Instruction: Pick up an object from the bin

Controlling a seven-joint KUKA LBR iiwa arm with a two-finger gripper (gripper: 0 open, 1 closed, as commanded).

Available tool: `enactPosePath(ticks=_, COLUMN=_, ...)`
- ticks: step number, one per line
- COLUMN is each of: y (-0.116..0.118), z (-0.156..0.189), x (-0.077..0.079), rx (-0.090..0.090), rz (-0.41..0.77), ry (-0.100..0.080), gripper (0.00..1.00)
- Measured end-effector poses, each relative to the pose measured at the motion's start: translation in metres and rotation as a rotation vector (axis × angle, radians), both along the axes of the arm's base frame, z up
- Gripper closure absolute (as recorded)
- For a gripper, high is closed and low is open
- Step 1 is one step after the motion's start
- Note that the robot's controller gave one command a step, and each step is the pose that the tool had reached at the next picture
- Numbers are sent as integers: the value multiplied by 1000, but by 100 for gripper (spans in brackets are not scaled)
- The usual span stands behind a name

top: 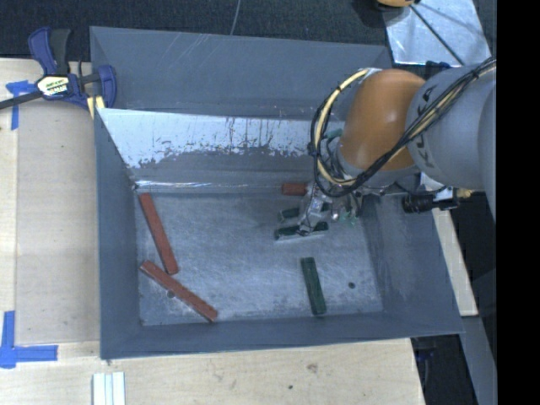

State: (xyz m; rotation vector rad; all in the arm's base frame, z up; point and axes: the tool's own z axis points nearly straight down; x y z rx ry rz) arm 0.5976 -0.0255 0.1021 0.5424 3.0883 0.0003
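Grey metal bin (253, 344) is sitting on a pale beige surface (51, 226), which is showing at the left and along the front; dark black ground (211, 2) is lying behind the bin. Bin floor is looking scuffed and speckled, and the back wall is carrying dark reddish scratch marks in a band along it. Arm is reaching in from the right, its orange cover (380, 121) with looped cables hanging over the bin's right rear part. Tool (305, 222) is sitting low over the floor, right of centre; cannot tell whether it is spread or pressed together, or whether it is pinching anything. Small reddish-brown piece (294, 190) is lying by the foot of the back wall, just beside the tool on its rear-left. Dark green stick (313, 285) is lying near the front wall, near the tool but apart from it. Two long reddish-brown sticks are lying well apart from the tool at the left: one (157, 231) slanting, the other (178, 291) angled toward the front, their near ends almost meeting.
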Motion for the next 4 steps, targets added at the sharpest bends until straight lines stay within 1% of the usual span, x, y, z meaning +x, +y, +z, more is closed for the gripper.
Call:
enactPosePath(ticks=1, y=0, z=0, x=0, rx=0, rz=0, ry=0, gripper=0)
enactPosePath(ticks=2, y=0, z=0, x=0, rx=0, rz=0, ry=0, gripper=0)
enactPosePath(ticks=3, y=-3, z=-31, x=-13, rx=1, rz=-58, ry=1, gripper=100)
enactPosePath(ticks=4, y=-3, z=-31, x=-13, rx=1, rz=-58, ry=1, gripper=100)
